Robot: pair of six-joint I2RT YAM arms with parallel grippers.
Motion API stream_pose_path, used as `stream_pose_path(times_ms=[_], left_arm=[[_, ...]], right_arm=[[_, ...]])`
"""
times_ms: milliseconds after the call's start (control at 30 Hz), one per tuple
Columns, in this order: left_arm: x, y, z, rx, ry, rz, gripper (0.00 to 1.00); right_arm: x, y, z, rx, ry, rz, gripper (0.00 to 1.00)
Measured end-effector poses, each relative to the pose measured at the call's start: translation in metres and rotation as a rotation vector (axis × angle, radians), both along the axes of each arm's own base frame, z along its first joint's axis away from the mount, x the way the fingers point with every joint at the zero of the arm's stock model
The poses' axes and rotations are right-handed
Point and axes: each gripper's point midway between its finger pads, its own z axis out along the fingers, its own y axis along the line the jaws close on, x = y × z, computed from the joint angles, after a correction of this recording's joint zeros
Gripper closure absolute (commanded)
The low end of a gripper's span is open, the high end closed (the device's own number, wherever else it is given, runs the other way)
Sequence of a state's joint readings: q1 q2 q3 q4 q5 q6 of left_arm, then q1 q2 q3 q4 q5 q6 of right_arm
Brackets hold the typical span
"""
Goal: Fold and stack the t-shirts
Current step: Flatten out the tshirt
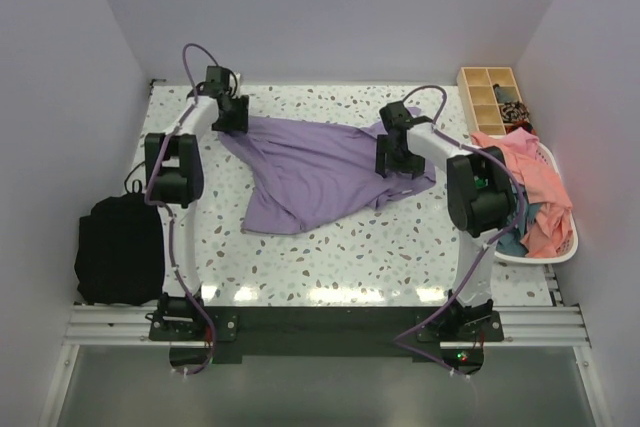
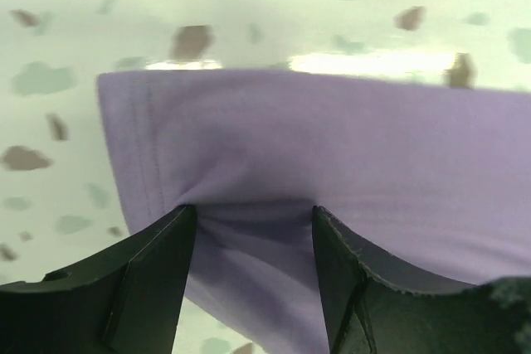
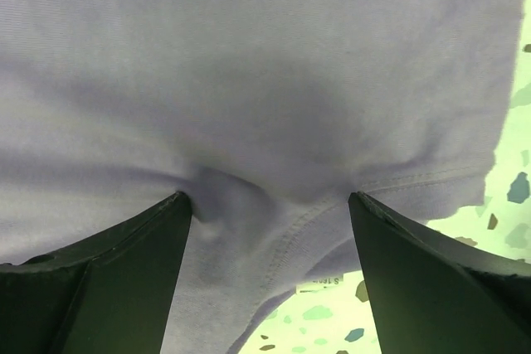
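Observation:
A lavender-purple t-shirt (image 1: 310, 172) lies rumpled on the speckled table (image 1: 330, 257), stretched between both arms. My left gripper (image 1: 232, 115) is at its far left corner. In the left wrist view the fingers (image 2: 158, 271) stand apart, with a bunched fold of the hemmed cloth (image 2: 332, 147) between them. My right gripper (image 1: 395, 155) is at the shirt's right end. In the right wrist view its fingers (image 3: 124, 271) are wide apart over the collar seam and size label (image 3: 319, 281), tips pressed into the cloth (image 3: 265, 80). A salmon-pink shirt (image 1: 530, 182) and a teal one (image 1: 510, 239) lie in the basket.
A white basket (image 1: 565, 247) holding the other shirts stands at the right edge. A wooden compartment box (image 1: 490, 97) is at the back right. A black fabric bundle (image 1: 118, 247) lies at the left edge. White walls close in the table.

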State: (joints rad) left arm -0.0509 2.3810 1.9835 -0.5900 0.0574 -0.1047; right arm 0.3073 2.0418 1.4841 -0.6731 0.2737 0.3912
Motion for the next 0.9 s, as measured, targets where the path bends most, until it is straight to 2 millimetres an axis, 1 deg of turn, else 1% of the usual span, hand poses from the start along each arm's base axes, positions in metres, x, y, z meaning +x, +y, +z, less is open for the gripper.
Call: stream_pose_path(times_ms=[100,200,267,367,433,467,500,567,600,667,700,733,767,800,867,900], left_arm=[[-0.001,0.029,-0.002,0.120,0.010,0.049,0.35],[0.000,0.055,0.002,0.242,-0.009,0.112,0.36],[-0.006,0.074,0.006,0.328,-0.017,0.161,0.36],[-0.025,0.090,0.017,0.385,-0.029,0.208,0.35],[-0.038,0.091,0.036,0.389,-0.057,0.227,0.35],[-0.043,0.089,0.049,0.373,-0.081,0.235,0.35],[-0.046,0.083,0.065,0.344,-0.114,0.231,0.36],[-0.048,0.060,0.100,0.230,-0.211,0.217,0.36],[-0.050,0.043,0.118,0.154,-0.263,0.193,0.36],[-0.056,0.007,0.147,0.011,-0.358,0.139,0.36],[-0.065,-0.012,0.158,-0.054,-0.384,0.107,0.36],[-0.075,-0.033,0.163,-0.107,-0.399,0.074,0.35],[-0.087,-0.054,0.163,-0.148,-0.401,0.040,0.35],[-0.099,-0.073,0.158,-0.176,-0.383,0.007,0.35],[-0.123,-0.107,0.135,-0.208,-0.323,-0.046,0.36],[-0.134,-0.118,0.122,-0.214,-0.287,-0.063,0.36]], right_arm=[[0.003,-0.005,0.002,-0.025,-0.011,-0.003,0.20],[0.006,-0.008,0.003,-0.036,-0.019,0.007,0.21],[0.009,-0.009,0.005,-0.035,-0.036,0.022,0.21],[0.010,-0.010,0.013,-0.021,-0.073,0.037,0.21],[0.005,-0.012,0.028,-0.003,-0.105,0.042,0.21],[0.004,-0.010,0.039,0.014,-0.131,0.047,0.20],[0.005,-0.010,0.053,0.028,-0.165,0.048,0.20],[0.006,-0.005,0.084,0.075,-0.240,0.056,0.21],[0.006,-0.002,0.099,0.101,-0.278,0.061,0.21],[0.004,0.004,0.121,0.152,-0.332,0.071,0.21],[0.001,0.008,0.129,0.178,-0.348,0.078,0.21],[-0.001,0.009,0.132,0.191,-0.355,0.081,0.21],[-0.006,0.011,0.133,0.209,-0.355,0.086,0.21],[-0.010,0.012,0.132,0.218,-0.349,0.088,0.21],[-0.020,0.013,0.124,0.231,-0.317,0.089,0.21],[-0.023,0.013,0.120,0.233,-0.304,0.088,0.21]])
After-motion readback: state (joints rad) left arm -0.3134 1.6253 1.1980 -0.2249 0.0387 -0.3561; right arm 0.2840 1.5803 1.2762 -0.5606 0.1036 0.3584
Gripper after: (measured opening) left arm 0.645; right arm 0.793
